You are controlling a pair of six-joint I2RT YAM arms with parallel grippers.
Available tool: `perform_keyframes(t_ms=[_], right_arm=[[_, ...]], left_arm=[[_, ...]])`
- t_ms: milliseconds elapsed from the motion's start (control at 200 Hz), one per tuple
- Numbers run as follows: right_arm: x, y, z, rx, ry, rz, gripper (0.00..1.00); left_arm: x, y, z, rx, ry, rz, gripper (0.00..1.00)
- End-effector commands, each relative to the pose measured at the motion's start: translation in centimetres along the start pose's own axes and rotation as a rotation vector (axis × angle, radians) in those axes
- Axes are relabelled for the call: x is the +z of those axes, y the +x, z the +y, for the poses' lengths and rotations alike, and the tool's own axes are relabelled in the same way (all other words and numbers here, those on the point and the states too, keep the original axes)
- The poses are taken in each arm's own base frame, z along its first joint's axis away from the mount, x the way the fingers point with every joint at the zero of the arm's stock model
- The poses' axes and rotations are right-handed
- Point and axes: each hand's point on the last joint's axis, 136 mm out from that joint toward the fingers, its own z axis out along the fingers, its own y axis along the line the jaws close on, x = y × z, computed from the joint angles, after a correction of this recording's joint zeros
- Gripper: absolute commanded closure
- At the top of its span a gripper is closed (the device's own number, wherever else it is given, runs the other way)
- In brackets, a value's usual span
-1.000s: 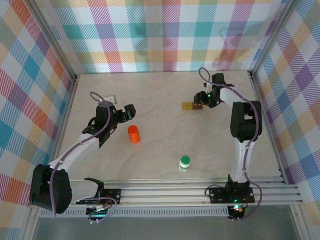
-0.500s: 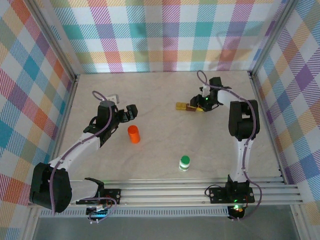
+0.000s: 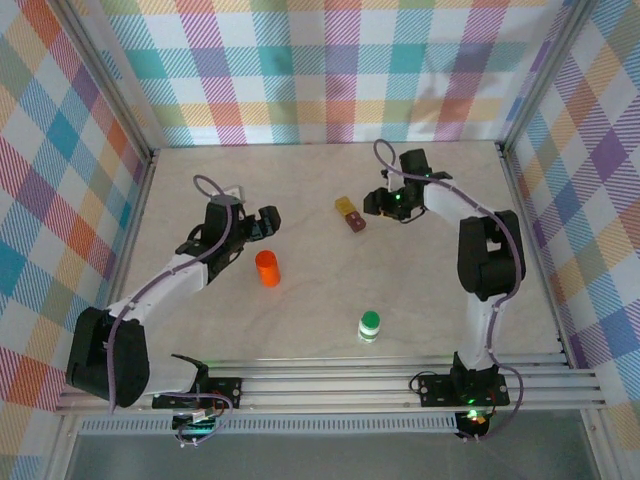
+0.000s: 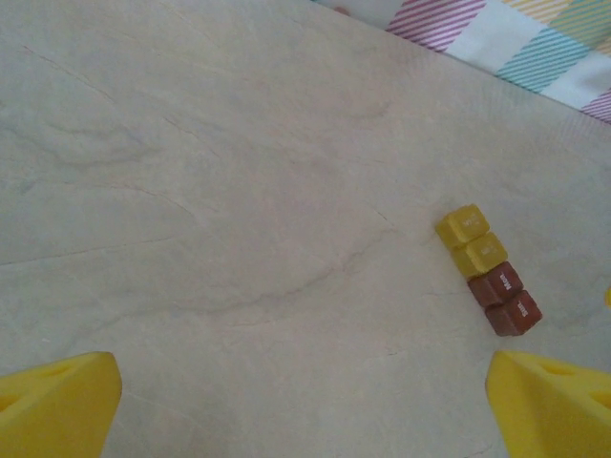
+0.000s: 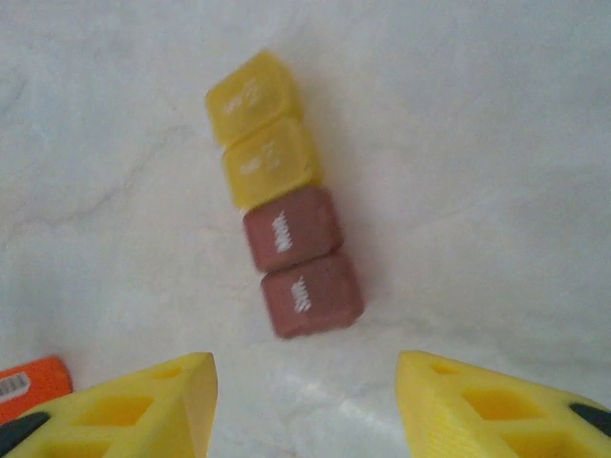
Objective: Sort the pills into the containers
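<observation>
On the table [image 3: 300, 320], a pill box [image 3: 350, 214] lay before the right gripper [image 5: 304, 374], its jaws spread and empty; probably light, stiff and slippery, best pinched across its narrow width.

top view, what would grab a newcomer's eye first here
The pill strip, two yellow and two brown boxes in a row, lies mid-table toward the back, just beside the open right gripper. An orange bottle stands by the left gripper, and a green-capped bottle sits nearer the front.
</observation>
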Motion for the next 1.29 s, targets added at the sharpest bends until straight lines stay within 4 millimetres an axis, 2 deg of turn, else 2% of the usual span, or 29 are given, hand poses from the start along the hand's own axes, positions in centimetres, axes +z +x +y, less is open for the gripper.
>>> perform_keyframes(t_ms=[0, 180, 365, 500, 600, 660, 735, 890, 1115, 1290], right_arm=[[1.3, -1.3, -0.9, 0.0, 0.022, 0.011, 0.47], [3.5, -1.3, 0.4, 0.021, -0.025, 0.027, 0.48], [6.0, 0.6, 2.6, 0.008, -0.069, 0.086, 0.48], [5.9, 2.4, 6.4, 0.002, -0.19, 0.124, 0.49], [4.7, 2.6, 7.6, 0.005, -0.241, 0.09, 0.49], [4.1, 2.0, 7.2, -0.012, -0.193, 0.046, 0.49], [4.1, 0.9, 5.5, -0.045, -0.076, 0.015, 0.49], [4.4, -1.6, 3.1, -0.13, 0.094, -0.006, 0.48], [5.7, -5.0, 2.1, -0.229, 0.149, -0.038, 0.44], [8.0, -5.8, 1.3, -0.263, 0.142, -0.024, 0.44]], left_arm=[[0.6, 0.0, -0.8, -0.008, -0.005, 0.042, 0.03], [2.0, 0.6, -0.3, -0.015, -0.061, 0.107, 0.04], [4.5, 1.1, -0.7, -0.033, -0.069, 0.168, 0.06], [6.7, 1.1, -1.4, -0.046, -0.06, 0.208, 0.08], [8.5, 1.2, -2.2, -0.053, -0.043, 0.244, 0.12], [9.4, 1.3, -2.6, -0.056, -0.034, 0.264, 0.15], [9.8, 1.4, -2.8, -0.058, -0.028, 0.273, 0.19], [8.8, 1.2, -2.7, -0.028, -0.026, 0.244, 0.2], [6.5, 1.0, -1.7, 0.022, -0.045, 0.197, 0.22], [6.0, 1.3, -1.9, 0.033, -0.027, 0.196, 0.24]])
